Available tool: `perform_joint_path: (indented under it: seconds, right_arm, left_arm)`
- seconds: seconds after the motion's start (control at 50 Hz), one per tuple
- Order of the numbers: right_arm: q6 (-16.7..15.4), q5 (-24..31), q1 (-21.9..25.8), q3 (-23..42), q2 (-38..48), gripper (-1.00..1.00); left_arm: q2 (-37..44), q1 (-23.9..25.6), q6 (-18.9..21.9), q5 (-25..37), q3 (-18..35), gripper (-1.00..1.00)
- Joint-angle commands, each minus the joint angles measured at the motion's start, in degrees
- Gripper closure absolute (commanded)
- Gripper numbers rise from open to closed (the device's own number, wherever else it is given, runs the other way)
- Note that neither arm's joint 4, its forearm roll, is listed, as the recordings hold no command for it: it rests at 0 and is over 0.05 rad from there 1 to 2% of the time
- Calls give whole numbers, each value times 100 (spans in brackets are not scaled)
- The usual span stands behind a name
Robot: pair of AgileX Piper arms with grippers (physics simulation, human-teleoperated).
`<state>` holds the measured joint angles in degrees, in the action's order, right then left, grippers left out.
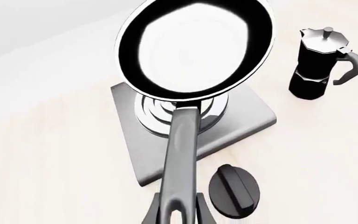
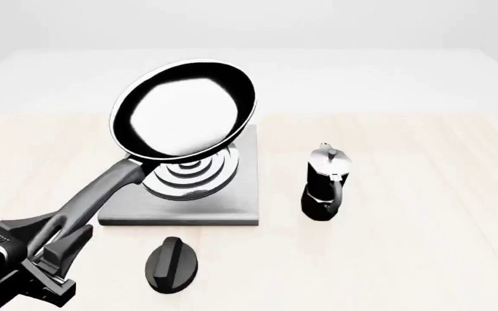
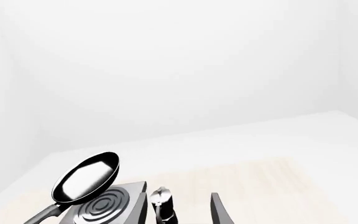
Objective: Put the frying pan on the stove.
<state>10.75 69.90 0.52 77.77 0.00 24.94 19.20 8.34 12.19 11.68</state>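
The frying pan (image 1: 195,46) (image 2: 184,110) (image 3: 86,182), black with a glossy inside, hangs tilted in the air above the stove (image 1: 241,121) (image 2: 223,207) (image 3: 104,205). The stove is a grey square slab with shiny rings, lying flat on the table. My left gripper (image 1: 175,212) (image 2: 54,243) is shut on the end of the pan's long dark handle, at the near left. My right gripper (image 3: 180,205) is outside the front view. In its own wrist view two dark fingers show apart, with nothing held.
A black-and-silver moka pot (image 1: 319,65) (image 2: 325,184) (image 3: 162,203) stands upright just right of the stove. A small black oval knob-like piece (image 1: 235,191) (image 2: 173,264) lies on the light wooden table (image 2: 422,246) in front of the stove.
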Motion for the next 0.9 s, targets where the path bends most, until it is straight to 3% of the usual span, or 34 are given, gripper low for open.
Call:
perform_joint_path:
  seconds: [0.02, 0.32, 0.9]
  right_arm:
    - [-56, 0, -75, -84, 0, -100]
    - [-60, 0, -81, -96, 0, -100]
    - [-24, 0, -111, -132, 0, -100]
  left_arm:
    - [-182, -47, 44, -144, -44, 100]
    - [-259, -89, 98, -330, -328, 100]
    - [1096, -307, 193, -1975, -813, 100]
